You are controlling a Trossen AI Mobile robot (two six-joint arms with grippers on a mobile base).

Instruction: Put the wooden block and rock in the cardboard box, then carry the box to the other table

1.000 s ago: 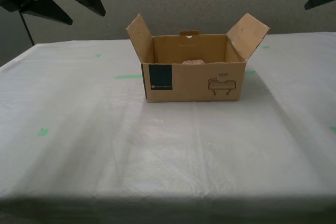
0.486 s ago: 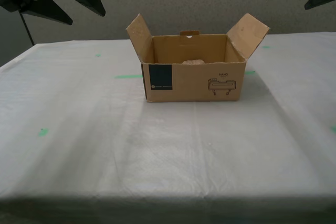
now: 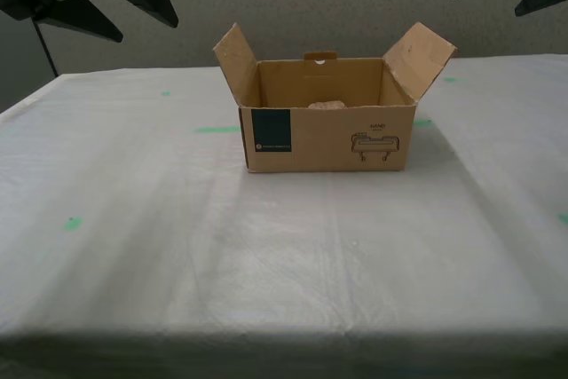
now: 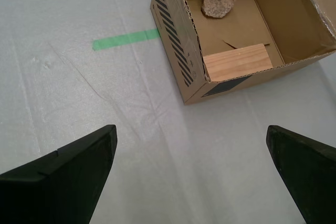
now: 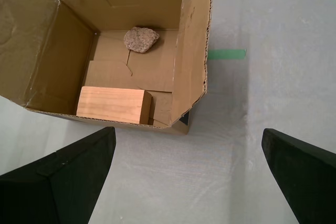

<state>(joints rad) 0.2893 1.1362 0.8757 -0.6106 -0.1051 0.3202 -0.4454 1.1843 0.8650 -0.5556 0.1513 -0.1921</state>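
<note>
The cardboard box (image 3: 327,122) sits mid-frame on the white tabletop (image 3: 133,219), w/ rock (image 5: 140,39) & wooden block (image 5: 113,105) inside. Both end effectors are apart, holding nothing. Looks done; you just back off.

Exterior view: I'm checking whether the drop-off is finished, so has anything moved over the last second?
Nothing visibly changed. The cardboard box sits in the same place on the white-clothed table, with the rock inside, and both tools hang open above.
</note>
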